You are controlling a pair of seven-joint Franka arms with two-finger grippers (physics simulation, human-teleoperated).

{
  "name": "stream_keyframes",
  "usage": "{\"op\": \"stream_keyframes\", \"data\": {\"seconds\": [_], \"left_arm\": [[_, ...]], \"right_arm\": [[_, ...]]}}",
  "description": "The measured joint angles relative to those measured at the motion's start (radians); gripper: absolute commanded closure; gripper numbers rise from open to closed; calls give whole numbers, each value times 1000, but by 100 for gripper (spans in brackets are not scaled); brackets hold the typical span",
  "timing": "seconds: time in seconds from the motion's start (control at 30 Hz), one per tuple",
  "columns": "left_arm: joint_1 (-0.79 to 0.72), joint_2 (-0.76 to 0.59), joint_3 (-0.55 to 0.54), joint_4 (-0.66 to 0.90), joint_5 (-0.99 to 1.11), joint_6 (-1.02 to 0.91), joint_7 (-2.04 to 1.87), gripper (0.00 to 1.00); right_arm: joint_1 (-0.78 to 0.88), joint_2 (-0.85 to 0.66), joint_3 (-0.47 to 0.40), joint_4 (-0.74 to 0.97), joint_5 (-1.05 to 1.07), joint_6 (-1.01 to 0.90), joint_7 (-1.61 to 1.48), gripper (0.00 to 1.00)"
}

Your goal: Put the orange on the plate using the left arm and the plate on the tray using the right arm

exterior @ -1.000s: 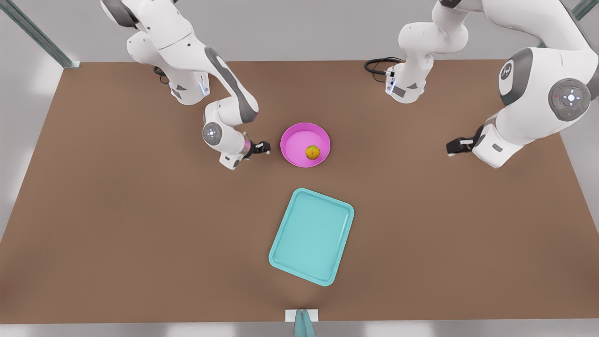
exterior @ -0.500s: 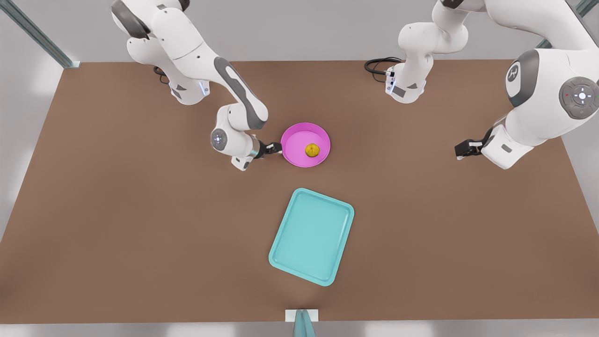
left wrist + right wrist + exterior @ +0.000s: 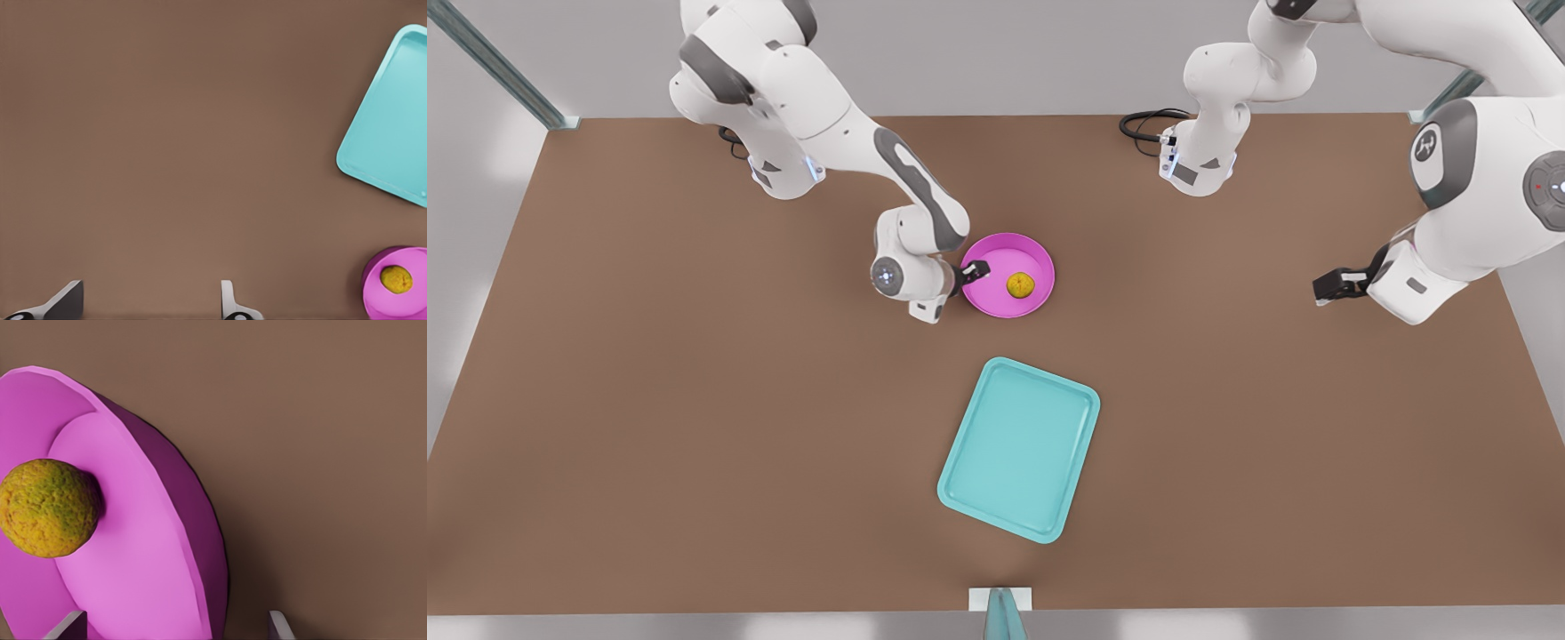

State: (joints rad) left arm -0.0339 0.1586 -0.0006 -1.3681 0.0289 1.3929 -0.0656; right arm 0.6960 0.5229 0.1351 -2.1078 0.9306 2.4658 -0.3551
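Observation:
The pink plate rests on the brown table with the orange lying inside it. My right gripper is at the plate's rim on the front view's left. In the right wrist view the right gripper is open, its fingertips on either side of the plate's rim, close to the orange. The teal tray lies nearer the table's front edge, apart from the plate. My left gripper hovers far to the front view's right, open over bare table; its wrist view holds the tray, plate and orange.
Both arm bases stand at the table's back edge, with a black cable loop beside the one on the front view's right. A small white-and-teal mount sits at the front edge. Metal posts stand at the back corners.
My right gripper has moved toward the front view's right, from beside the plate to its rim. The left arm has drawn back farther to the front view's right. Plate, orange and tray have stayed put.

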Motion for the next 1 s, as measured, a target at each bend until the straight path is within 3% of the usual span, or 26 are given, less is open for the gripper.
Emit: {"op": "stream_keyframes", "data": {"seconds": [0.13, 0.17, 0.23, 0.27, 0.3, 0.43, 0.63, 1.0], "left_arm": [[-3, 0, -1, -1, -1, -2, 13, 0], [-4, 1, -1, -1, -1, -2, 15, 0], [-4, 2, -1, -3, -2, -3, 21, 0], [-4, 2, -1, -3, -4, -3, 23, 0], [-4, 3, -1, -4, -5, -2, 25, 0], [-2, 7, 0, -4, -7, -1, 33, 0], [-1, 5, 4, 5, -37, -16, 42, 0], [2, 25, 33, 5, -87, -23, 52, 0]], "right_arm": [[-3, 1, 9, 4, 3, -2, -26, 0], [-4, 1, 10, 4, 4, -3, -32, 25], [-6, 2, 11, 8, 14, -6, -51, 52], [-8, 3, 12, 9, 23, -9, -65, 60], [-8, 3, 12, 10, 29, -11, -78, 63], [-12, 5, 12, 11, 17, -22, -97, 65], [-12, 5, 12, 19, 10, -31, -111, 78], [-29, 1, 12, 51, 9, -68, -131, 79]]}}
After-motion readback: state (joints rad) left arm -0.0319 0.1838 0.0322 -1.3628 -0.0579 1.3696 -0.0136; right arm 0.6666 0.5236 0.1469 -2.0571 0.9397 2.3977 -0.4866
